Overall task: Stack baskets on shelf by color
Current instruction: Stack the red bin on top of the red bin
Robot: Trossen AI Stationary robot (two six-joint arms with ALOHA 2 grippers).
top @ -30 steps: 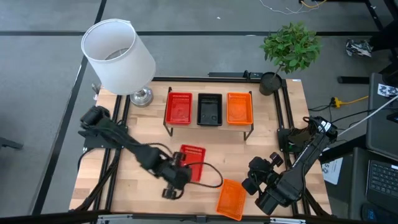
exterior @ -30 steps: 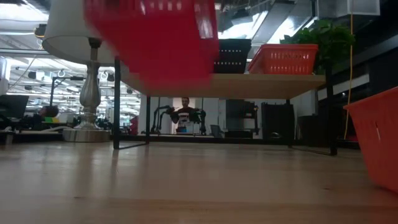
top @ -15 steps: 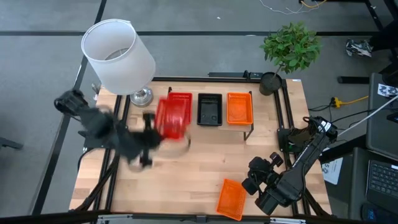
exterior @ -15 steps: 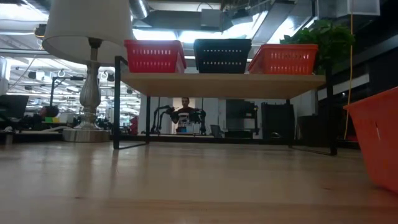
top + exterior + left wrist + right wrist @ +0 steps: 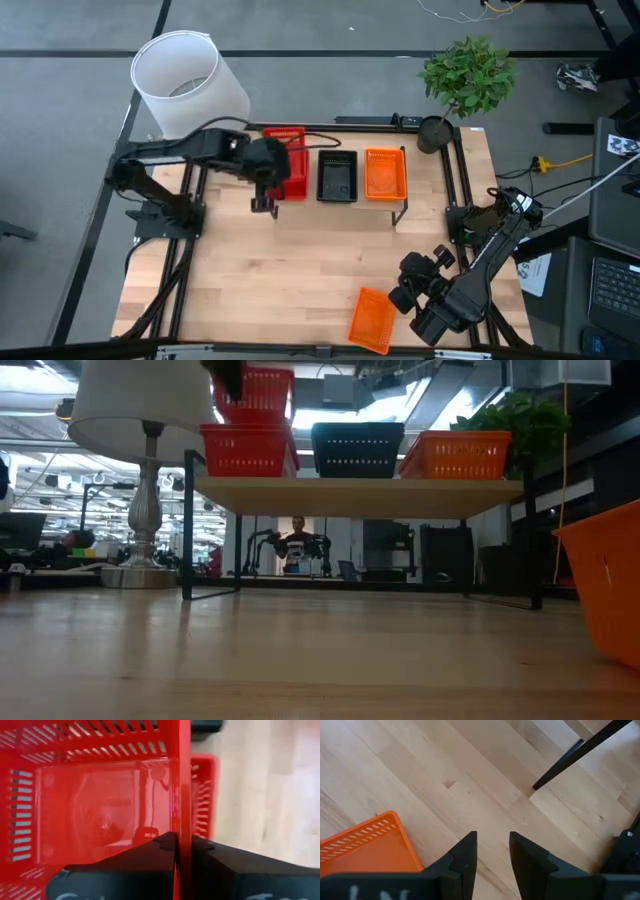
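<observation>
Red perforated plastic basket (image 5: 262,390), clamped by left end effector (image 5: 183,845), now carried from bench (image 5: 300,270) to 11 o'clock above red shelf stack (image 5: 246,450); placement imminent. Right end effector (image 5: 491,851) idle, parted.

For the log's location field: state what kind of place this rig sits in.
Probably a robotics lab or open workshop. Beyond the wooden table the low view shows an exposed industrial ceiling with ducts, another robot arm rig with a person behind it, and the high view shows a laptop and cables beside the table.
</observation>
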